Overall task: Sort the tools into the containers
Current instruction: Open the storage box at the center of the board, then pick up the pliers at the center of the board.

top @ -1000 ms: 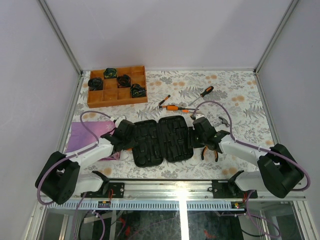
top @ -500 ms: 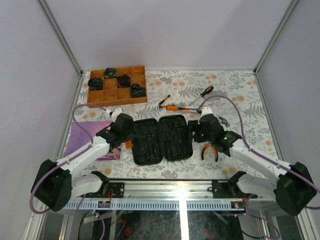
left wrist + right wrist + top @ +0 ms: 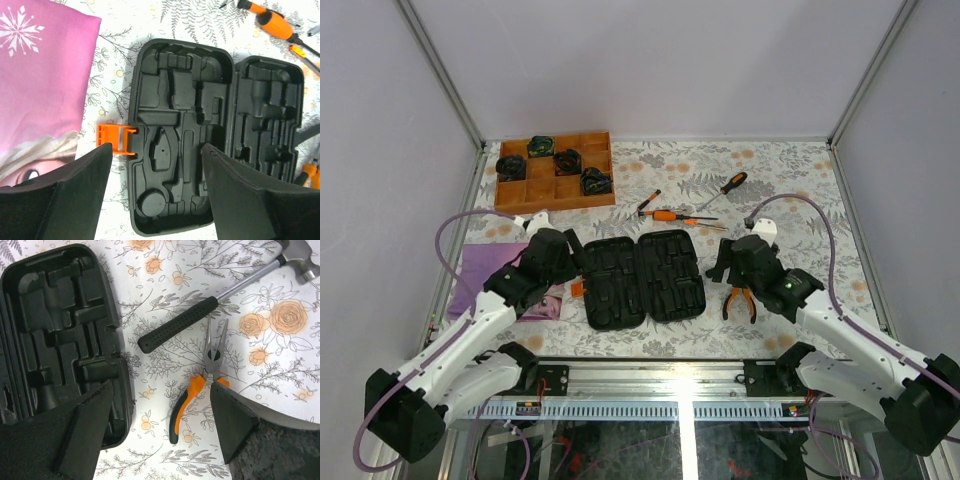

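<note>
- From the top camera, you are seeing the tool case (image 3: 640, 280) lying wide open and flat in the middle of the table, between your two arms.
- Your left gripper (image 3: 568, 260) is hovering at the case's left edge and your right gripper (image 3: 725, 263) at its right edge.
- The screwdrivers (image 3: 665, 214) are lying loose beyond the case, and the pliers (image 3: 740, 300) are resting just right of it.
- A wooden tray (image 3: 552, 205) is sitting at the far left, with a purple cloth (image 3: 485, 270) nearer.
- In the left wrist view, your left gripper (image 3: 156, 150) is hanging above the left half of the case (image 3: 185, 100), its fingers (image 3: 75, 200) standing apart and gripping nothing.
- The orange latch (image 3: 116, 140) is sticking out of the case's left rim, beside the cloth (image 3: 40, 80).
- In the right wrist view, your right gripper (image 3: 161, 387) is also standing spread and empty, above the table.
- The hammer (image 3: 180, 325) and the pliers (image 3: 200, 385) are lying on the table just right of the case (image 3: 55, 330), outside its slots.
</note>
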Controlling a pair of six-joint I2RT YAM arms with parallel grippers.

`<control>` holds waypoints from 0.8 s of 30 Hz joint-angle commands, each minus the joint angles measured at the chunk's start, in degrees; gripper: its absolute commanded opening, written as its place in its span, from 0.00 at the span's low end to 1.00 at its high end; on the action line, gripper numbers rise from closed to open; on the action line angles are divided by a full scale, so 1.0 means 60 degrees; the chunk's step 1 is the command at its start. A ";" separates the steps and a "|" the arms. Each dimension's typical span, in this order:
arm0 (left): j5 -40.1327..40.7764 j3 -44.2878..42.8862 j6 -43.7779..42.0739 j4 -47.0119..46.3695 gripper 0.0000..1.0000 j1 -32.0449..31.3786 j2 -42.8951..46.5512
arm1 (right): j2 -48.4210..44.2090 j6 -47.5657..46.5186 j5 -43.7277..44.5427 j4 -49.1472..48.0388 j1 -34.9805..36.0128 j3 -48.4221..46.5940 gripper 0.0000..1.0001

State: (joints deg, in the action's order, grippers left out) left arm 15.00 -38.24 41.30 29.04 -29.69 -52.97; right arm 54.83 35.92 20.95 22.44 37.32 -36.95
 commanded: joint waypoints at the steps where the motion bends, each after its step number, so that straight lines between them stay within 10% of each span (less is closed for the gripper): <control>1: -0.0424 -0.0581 -0.0238 0.0887 0.72 -0.0046 0.0423 | -0.0367 0.0981 0.0677 0.0761 -0.0038 -0.0205 0.85; 11: -0.1611 -0.1513 -0.1519 0.1312 0.72 -0.0047 0.0378 | 0.0424 0.1585 0.0856 0.2526 -0.0307 -0.0484 0.76; 24: -0.2145 -0.1148 -0.1538 0.0760 0.72 -0.0068 0.0350 | 0.2091 0.0867 0.0550 0.0992 -0.1142 -0.0365 0.77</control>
State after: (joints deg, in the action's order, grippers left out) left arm 3.68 -45.84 33.50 35.55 -29.91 -50.85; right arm 64.51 42.98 23.29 32.60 32.32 -37.63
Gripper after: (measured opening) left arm 0.722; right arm 0.779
